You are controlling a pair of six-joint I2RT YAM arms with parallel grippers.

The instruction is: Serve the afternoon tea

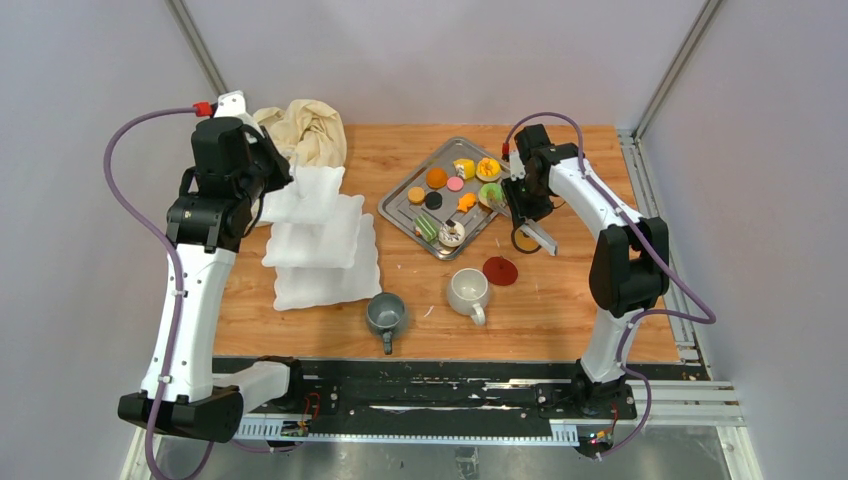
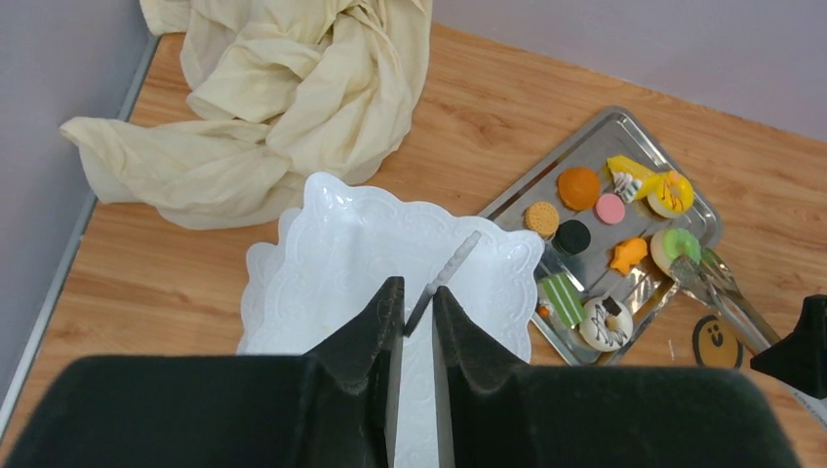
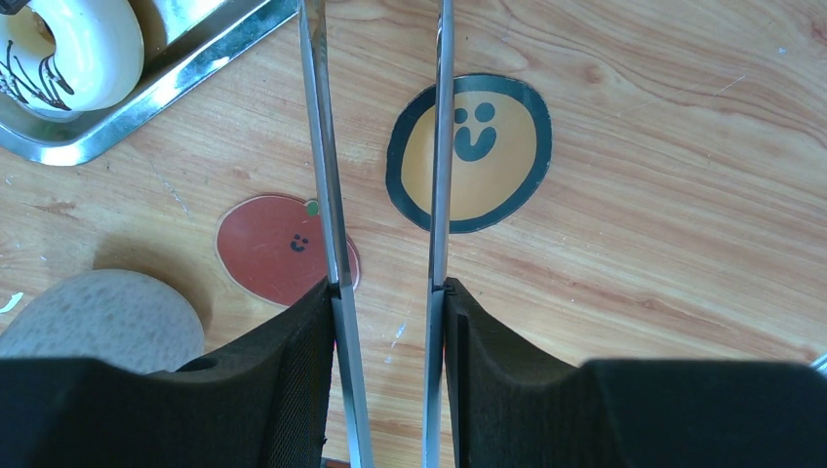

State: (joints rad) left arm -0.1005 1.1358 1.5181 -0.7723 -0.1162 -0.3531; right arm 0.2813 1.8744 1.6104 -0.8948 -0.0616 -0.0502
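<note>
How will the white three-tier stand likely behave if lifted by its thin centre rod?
The three-tier stand looks rigid and glossy, probably light plastic. Held by the left gripper only at its thin rod, it may swing or tilt. Its wide tiers likely resist tipping when pushed.

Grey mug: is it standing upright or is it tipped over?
Upright. In the top view, the grey mug shows its round open mouth facing up, and its handle sticks out to the side.
</note>
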